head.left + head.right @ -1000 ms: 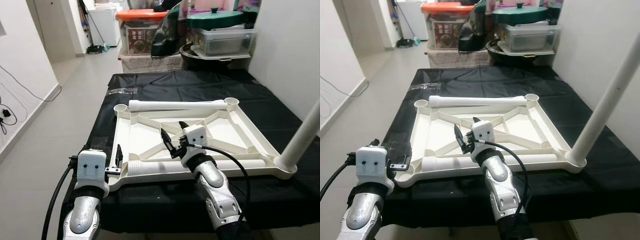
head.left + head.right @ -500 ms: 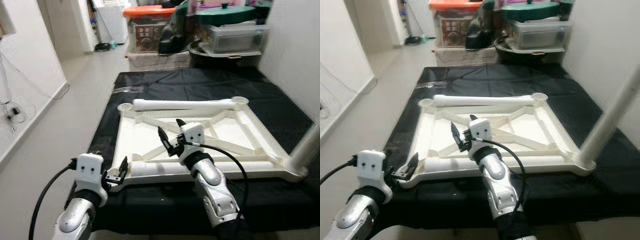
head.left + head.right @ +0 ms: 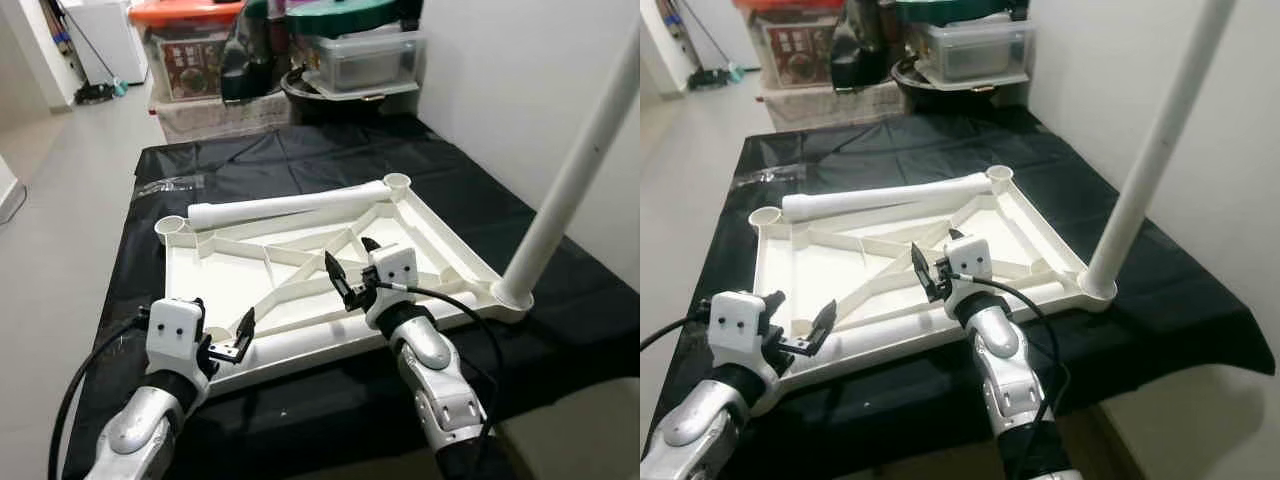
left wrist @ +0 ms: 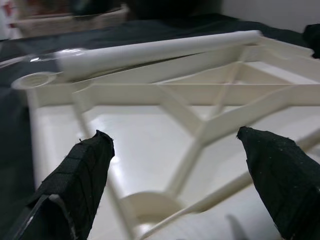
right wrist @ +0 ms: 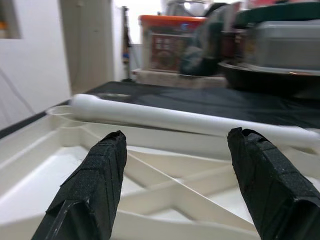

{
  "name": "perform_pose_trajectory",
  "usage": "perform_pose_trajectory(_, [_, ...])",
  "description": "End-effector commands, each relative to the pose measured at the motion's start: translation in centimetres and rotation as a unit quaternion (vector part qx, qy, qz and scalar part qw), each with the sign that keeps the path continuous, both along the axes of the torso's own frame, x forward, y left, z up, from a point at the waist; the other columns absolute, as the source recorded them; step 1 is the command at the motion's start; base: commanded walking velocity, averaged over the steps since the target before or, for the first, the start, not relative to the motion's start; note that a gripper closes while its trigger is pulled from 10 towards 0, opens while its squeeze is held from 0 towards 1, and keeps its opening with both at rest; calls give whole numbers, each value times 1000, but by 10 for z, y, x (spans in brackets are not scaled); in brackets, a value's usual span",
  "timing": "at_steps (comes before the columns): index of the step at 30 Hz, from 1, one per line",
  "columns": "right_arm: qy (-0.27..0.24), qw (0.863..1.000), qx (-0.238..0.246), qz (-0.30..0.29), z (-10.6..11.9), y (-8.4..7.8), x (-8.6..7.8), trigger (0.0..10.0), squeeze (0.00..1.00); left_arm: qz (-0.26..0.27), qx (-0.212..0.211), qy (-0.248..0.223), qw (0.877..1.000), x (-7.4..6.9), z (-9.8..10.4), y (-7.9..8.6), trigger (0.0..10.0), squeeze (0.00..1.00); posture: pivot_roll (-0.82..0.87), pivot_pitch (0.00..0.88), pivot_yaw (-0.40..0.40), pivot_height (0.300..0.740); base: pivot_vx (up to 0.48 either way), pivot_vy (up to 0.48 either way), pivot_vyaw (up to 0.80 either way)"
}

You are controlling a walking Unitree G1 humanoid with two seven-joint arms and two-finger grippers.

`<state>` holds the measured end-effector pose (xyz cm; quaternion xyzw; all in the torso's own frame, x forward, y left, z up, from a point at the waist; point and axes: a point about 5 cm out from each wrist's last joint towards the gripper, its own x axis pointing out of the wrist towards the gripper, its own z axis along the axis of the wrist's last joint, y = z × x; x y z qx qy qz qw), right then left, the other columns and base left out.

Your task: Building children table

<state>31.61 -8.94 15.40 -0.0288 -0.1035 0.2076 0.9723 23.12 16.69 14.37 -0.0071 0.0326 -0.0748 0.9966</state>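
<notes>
- Here, at the centre of your left eye view, the white tabletop (image 3: 300, 270) lies upside down on the black-covered bench (image 3: 470, 200), its ribbed underside facing up.
- One white leg (image 3: 575, 165) stands in the tabletop's corner socket at the right of the frame and rises slanting out through the upper right corner.
- A second loose leg (image 3: 290, 205) lies along the tabletop's far edge, just above the middle of the frame, between the two far corner sockets.
- A third leg (image 3: 320, 335) lies along the near edge, in the lower middle of the frame.
- Your left gripper (image 3: 243, 333) sits at the lower left, at the tabletop's near corner; its jaws are apart and hold nothing, and the left wrist view shows the ribs between them.
- Your right gripper (image 3: 352, 275) is just below the frame's centre, over the crossing ribs; its jaws are also spread and empty.
- Across the top of the frame, beyond the bench, you see stacked storage boxes (image 3: 190, 65), one with an orange lid, and a clear bin (image 3: 365, 60) under a green lid.
</notes>
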Motion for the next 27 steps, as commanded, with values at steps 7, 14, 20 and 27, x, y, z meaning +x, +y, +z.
perform_pose_trajectory(7, [2,1000,9,13,0,8,-2,10000,0,14,0,2,1000,-2,2,8,10000,0,3,0,16,740,0,0,-343])
perform_pose_trajectory(14, [-8,1000,6,18,1,10,-3,10000,0,17,0,4,1000,-2,2,9,10000,0,23,0,18,740,0,0,-339])
perform_pose_trajectory(20, [-12,1000,10,10,3,9,-1,10000,0,23,-2,7,1000,-2,4,13,10000,0,31,0,24,740,0,0,0])
perform_pose_trajectory(27, [-11,1000,10,12,3,10,-2,10000,0,-15,-70,38,997,-4,7,9,10000,0,45,0,13,740,0,0,0])
